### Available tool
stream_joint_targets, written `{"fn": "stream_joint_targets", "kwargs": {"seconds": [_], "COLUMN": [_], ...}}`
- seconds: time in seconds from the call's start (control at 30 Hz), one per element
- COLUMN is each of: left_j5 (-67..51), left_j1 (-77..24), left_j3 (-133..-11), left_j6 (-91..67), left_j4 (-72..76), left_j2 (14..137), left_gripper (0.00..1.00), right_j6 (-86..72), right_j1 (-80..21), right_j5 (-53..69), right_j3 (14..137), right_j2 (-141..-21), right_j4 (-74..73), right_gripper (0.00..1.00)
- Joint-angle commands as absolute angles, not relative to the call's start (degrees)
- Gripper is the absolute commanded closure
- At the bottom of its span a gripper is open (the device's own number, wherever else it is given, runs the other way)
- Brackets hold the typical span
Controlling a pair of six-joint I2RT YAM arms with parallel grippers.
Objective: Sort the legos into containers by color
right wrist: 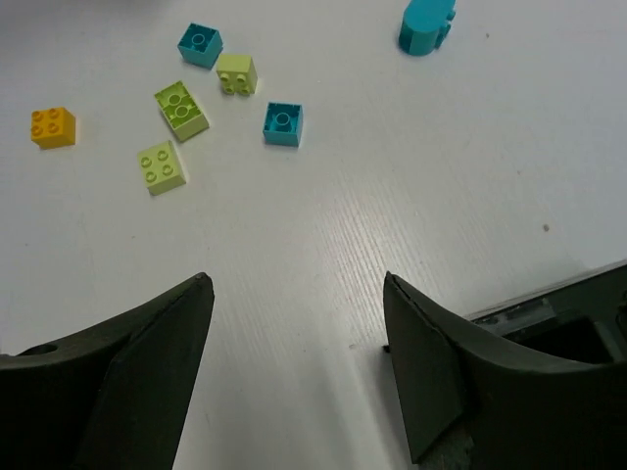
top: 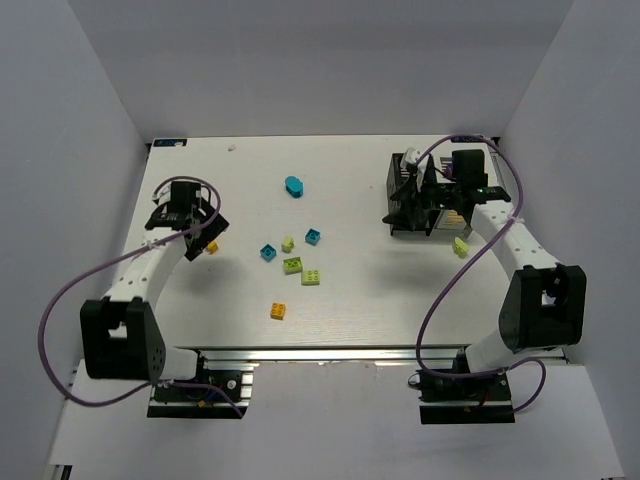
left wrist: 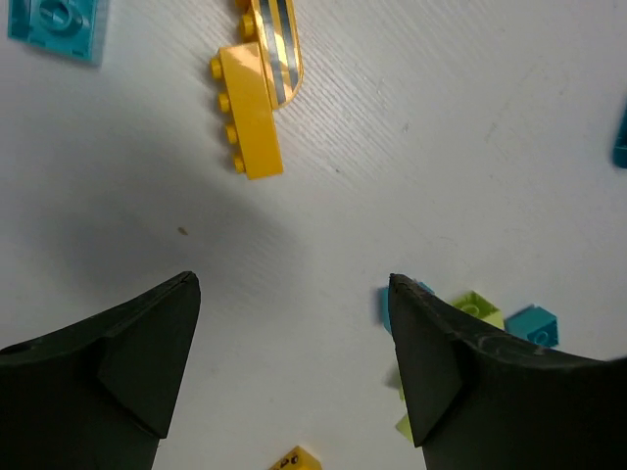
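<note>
1. Left claw [left wrist: 294, 284]: jaws apart, empty, near an orange brick [left wrist: 250, 127] at the table's [top: 360, 290] left.
2. Right claw [right wrist: 299, 279]: jaws apart, empty, at the black bin's [right wrist: 549, 313] edge.
3. Loose bricks [top: 292, 265]: teal, lime, orange, scattered mid-table; one lime brick [top: 460, 245] beside the bin.

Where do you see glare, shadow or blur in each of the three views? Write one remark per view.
Top external: a bright strip of glare runs along the table at its near edge.
Left wrist: a broad, soft shadow darkens the surface below the yellow brick, which itself is sharp.
Right wrist: the light is uneven, the orange brick is crisp, and faint shadows lie low in the middle and at the top left.
</note>
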State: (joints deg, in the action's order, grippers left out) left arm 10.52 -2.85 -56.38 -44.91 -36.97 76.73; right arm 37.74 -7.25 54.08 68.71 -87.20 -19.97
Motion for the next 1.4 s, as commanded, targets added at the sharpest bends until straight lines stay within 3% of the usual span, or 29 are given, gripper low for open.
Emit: {"fn": "stream_joint_targets", "kwargs": {"seconds": [0.0, 0.27, 0.77, 0.97, 1.1, 1.37], "left_j5": [13.00, 15.47, 15.91, 15.82, 15.73, 8.99], "left_j1": [-2.20, -1.76, -0.88, -0.79, -0.79, -0.79], "left_j3": [-61.78, -66.53, -62.14, -60.12, -59.15, -54.24], "left_j6": [-39.20, -35.51, -34.81, -33.93, -33.58, -32.26], "left_j4": [-37.53, -35.08, -27.96, -26.11, -24.96, -20.84], "left_j2": [83.29, 94.82, 99.05, 99.58, 98.62, 89.84], "left_gripper": [0.13, 0.20, 0.39, 0.42, 0.50, 0.85], "right_j6": [34.55, 31.29, 28.65, 28.13, 27.78, 22.08], "right_j1": [-6.50, -6.50, -5.01, -4.22, -3.43, -3.16], "right_j5": [53.26, 53.26, 52.12, 51.86, 51.85, 51.51], "right_j3": [68.11, 68.91, 70.75, 71.63, 72.86, 72.78], "right_j2": [-85.16, -85.78, -87.10, -86.66, -86.57, -85.78], "right_j4": [-16.09, -15.29, -14.94, -15.38, -16.17, -13.73], "right_gripper": [0.25, 0.24, 0.24, 0.24, 0.24, 0.25]}}
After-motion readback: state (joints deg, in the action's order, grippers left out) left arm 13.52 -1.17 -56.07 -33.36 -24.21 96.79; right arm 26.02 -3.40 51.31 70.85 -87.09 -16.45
